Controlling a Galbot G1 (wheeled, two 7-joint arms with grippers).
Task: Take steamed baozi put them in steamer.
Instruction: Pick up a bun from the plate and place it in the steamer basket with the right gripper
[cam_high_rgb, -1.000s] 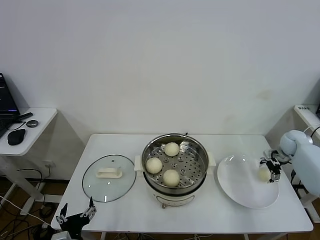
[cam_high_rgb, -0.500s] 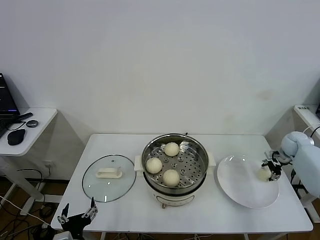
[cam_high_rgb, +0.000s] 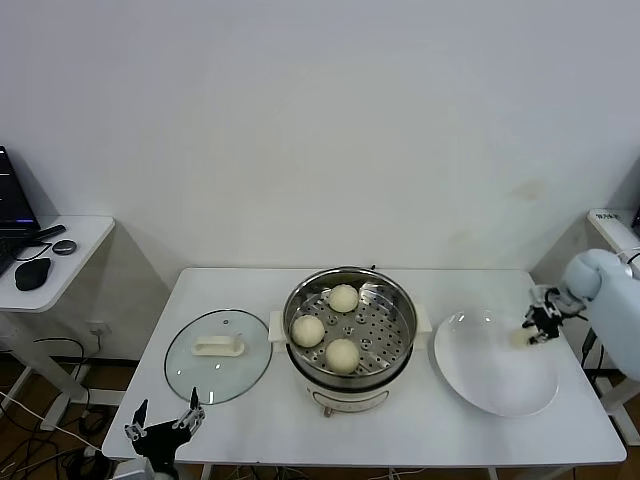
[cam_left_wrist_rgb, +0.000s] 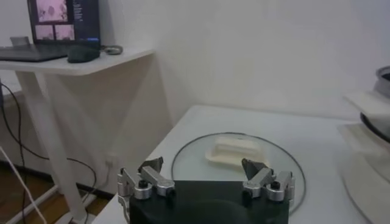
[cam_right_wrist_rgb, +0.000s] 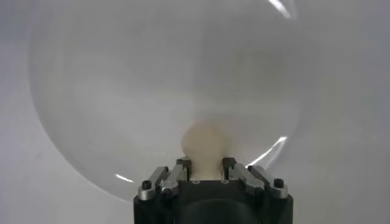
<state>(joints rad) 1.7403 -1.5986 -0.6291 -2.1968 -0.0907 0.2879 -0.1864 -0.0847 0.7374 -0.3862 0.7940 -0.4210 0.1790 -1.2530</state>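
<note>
Over white plate, right pincer pinching 1 smooth cream-white baozi

glass lid flat on table | plate | side desk

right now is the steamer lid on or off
Off. The glass lid lies flat on the table beside the steamer, whose open top shows three baozi.

Pale-blue arm, black silver-screwed end effector
</note>
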